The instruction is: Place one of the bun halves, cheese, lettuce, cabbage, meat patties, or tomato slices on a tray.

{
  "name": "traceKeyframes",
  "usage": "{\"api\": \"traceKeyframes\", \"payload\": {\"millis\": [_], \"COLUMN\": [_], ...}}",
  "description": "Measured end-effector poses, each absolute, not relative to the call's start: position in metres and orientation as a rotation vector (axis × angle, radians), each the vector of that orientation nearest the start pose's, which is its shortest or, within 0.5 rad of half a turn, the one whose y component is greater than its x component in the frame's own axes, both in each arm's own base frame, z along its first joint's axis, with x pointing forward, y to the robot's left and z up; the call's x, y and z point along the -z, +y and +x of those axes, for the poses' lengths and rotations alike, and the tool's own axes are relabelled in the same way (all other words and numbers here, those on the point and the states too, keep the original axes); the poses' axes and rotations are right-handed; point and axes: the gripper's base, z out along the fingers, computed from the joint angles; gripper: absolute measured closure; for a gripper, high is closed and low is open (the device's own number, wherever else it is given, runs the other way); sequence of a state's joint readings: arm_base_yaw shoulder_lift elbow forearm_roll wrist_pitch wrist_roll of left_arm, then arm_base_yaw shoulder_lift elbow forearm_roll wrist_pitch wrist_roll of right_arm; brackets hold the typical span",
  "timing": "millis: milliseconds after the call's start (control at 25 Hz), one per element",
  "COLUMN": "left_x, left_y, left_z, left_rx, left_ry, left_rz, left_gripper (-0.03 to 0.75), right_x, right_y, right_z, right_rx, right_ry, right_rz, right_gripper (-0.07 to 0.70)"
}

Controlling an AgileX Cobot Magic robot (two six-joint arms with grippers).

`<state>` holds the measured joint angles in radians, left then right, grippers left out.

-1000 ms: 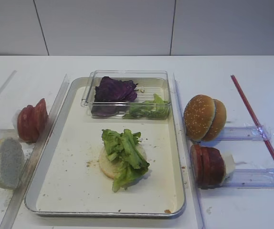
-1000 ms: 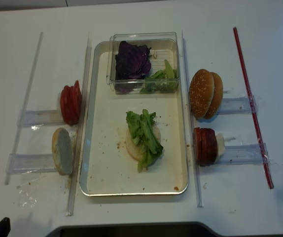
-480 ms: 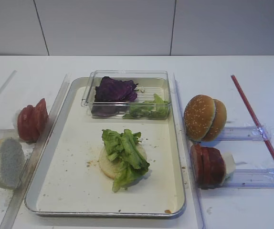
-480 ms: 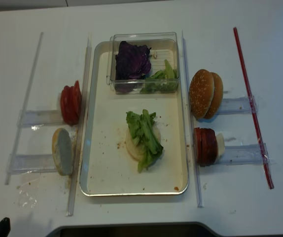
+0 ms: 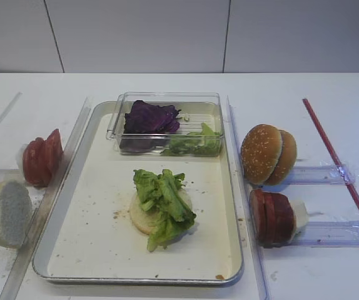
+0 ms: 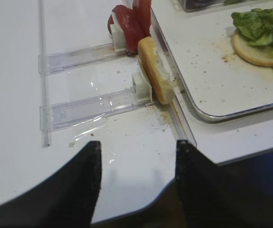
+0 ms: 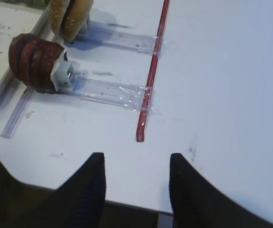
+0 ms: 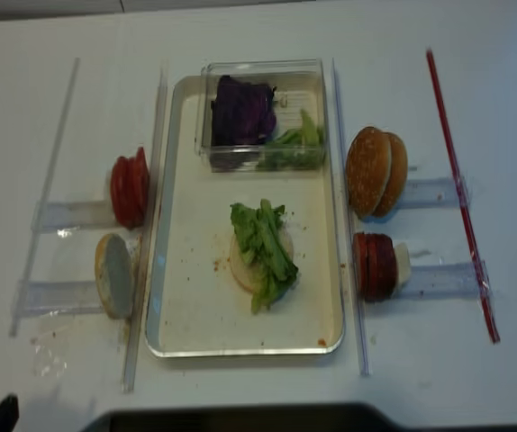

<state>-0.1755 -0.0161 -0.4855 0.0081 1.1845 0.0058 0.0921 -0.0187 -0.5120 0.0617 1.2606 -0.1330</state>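
So on my feed the white worktop (image 5: 167,84) is the biggest thing, then the large rectangular silver metal tray with the crumb-speckled cream floor (image 5: 92,231) sitting in the middle of it. Progress-wise I'd say we're partway: a pale round bun half (image 5: 141,217) is lying flat on the tray floor with a loose clump of light-green ruffled lettuce (image 5: 162,201) draped on top of it, so those two are done. The clear plastic box (image 5: 120,115) at the far end of the tray holds the dark purple crinkled cabbage (image 5: 149,117) and some more green leaves. Everything else is off the tray: the seeded golden bun halves (image 5: 267,154) and the dark reddish-brown meat patties (image 5: 271,217) stand on edge in clear holders to the right, with the small pale cream-white plastic pusher block (image 5: 300,214) touching the patties, and the pink-red tomato slices (image 5: 40,157) plus a flour-dusted bun half (image 5: 7,212) are on the left. My guess is a patty goes next. Both arms are raised above the worktop at the near edge, well apart from the food: the right end effector (image 7: 135,178) and the left end effector (image 6: 135,166) both have their black jaws spread with nothing between them.
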Motion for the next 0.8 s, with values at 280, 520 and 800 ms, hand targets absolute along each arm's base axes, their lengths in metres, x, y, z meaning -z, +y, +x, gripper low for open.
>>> {"api": "traceKeyframes", "payload": {"millis": [280,520,800], "left_x": [-0.2635,-0.2635,-0.2635], "left_y": [0.0027,0.0027,0.0025], "left_z": [-0.0111,-0.0111,-0.0111], "left_rx": [0.088,0.088,0.08], "left_ry": [2.159,2.159,2.16], "left_rz": [0.195,0.195,0.18], "left_gripper": [0.376,0.377,0.377], "right_x": [-0.2618,-0.2616,-0.2616], "right_y": [0.004,0.004,0.004], "right_z": [-0.0092,-0.0086,-0.0086], "right_rx": [-0.046,-0.046,-0.046], "right_ry": [2.134,2.13,2.13], "right_rz": [-0.247,-0.246,-0.246], "right_gripper": [0.281,0.281,0.281]}}
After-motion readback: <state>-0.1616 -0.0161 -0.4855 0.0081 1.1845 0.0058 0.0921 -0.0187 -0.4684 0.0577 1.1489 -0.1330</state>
